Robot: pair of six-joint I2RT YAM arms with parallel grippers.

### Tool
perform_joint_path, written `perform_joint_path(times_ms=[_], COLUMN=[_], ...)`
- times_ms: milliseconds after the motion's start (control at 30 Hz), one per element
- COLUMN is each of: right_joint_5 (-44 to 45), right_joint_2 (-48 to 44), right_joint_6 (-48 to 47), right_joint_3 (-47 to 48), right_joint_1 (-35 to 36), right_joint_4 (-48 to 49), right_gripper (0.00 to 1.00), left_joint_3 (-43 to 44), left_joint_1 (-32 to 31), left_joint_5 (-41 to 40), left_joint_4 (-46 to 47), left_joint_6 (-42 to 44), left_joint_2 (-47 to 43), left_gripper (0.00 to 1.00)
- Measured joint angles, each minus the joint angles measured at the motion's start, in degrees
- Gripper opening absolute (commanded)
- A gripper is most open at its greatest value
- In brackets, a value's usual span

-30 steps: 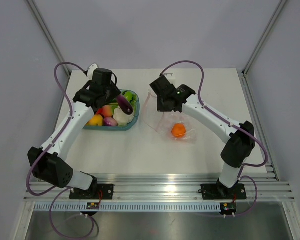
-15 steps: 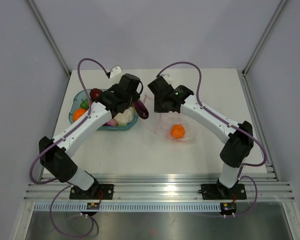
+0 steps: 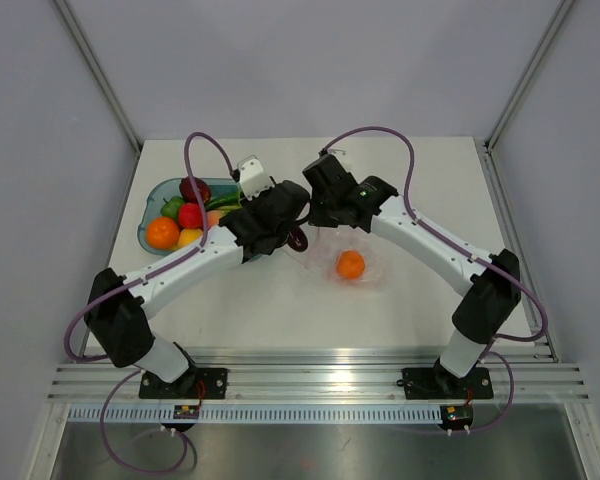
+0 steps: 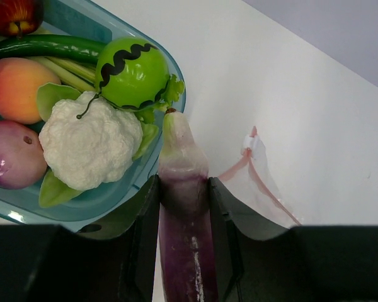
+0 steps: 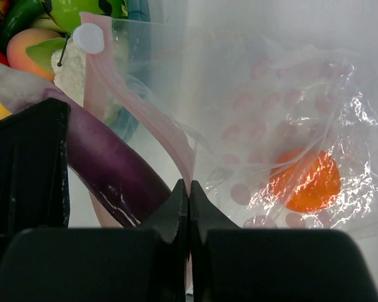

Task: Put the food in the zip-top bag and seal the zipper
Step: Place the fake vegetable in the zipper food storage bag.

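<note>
My left gripper [image 4: 183, 182] is shut on a purple eggplant [image 4: 181, 220], a piece of the food, and holds it just left of the zip-top bag's [image 3: 358, 258] mouth. In the top view this gripper [image 3: 283, 230] sits between the teal tray [image 3: 143, 228] and the bag. My right gripper [image 5: 188, 186] is shut on the pink zipper [image 5: 145, 110] strip and lifts the mouth edge; from above it [image 3: 320, 214] is over the bag's left end. An orange ball [image 5: 305, 182] lies inside the bag. The eggplant [image 5: 107, 163] shows at the left of the right wrist view.
The teal tray [image 4: 88, 201] holds a cauliflower [image 4: 91, 148], a green ball [image 4: 132, 72], a purple onion [image 4: 9, 163], an orange [image 3: 162, 232] and other pieces. The zipper's white slider [image 4: 250, 143] sits at the strip's end. Both arms crowd the table's middle.
The left arm has swung right from over the tray to the bag's mouth, carrying the eggplant. The right gripper has kept its hold on the zipper strip, shifting slightly.
</note>
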Motion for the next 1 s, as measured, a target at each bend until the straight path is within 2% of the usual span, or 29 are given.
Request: perform_joint_path(times_ms=[167,267,300,400,433,633,833,900,1000], right_joint_5=[0.0,0.0,0.0,0.0,0.0,0.0,0.1,0.2,0.5], right_joint_2=[-1.9,-1.9,-1.9,-1.9,-1.9,-2.0,-2.4,-2.9,-4.2], right_joint_6=[1.4,2.1,2.2,2.6,2.7,3.1,3.1,3.1,3.1], right_joint_3=[-1.4,-1.5,-1.7,-2.3,-2.4,-3.1,-4.2,-5.2,-6.6], right_joint_1=[0.0,0.0,0.0,0.0,0.0,0.0,0.0,0.0,-0.2], right_joint_4=[1.4,2.3,2.5,2.9,3.0,3.6,3.8,3.8,3.7], right_gripper=[0.0,0.0,0.0,0.0,0.0,0.0,0.0,0.0,0.0], left_joint_3=[-1.0,-1.1,-1.2,-2.0,-2.5,-6.1,-6.6,-6.5,-6.4], left_joint_1=[0.0,-0.1,-0.2,-0.7,-0.8,-1.2,-0.1,2.6,11.4], left_joint_5=[-0.5,-0.5,-0.5,-0.1,0.0,0.7,-0.1,1.1,5.1], left_joint_4=[1.1,1.6,1.7,3.1,3.9,6.1,7.0,7.1,6.8], left_joint_6=[-0.5,-0.5,-0.5,0.2,0.5,2.1,6.3,7.2,8.0], left_joint_2=[0.0,0.0,0.0,0.0,-0.1,-1.4,-7.3,-10.3,-12.7], left_gripper=[0.22,0.42,0.57,0.75,0.78,0.79,0.76,0.76,0.77])
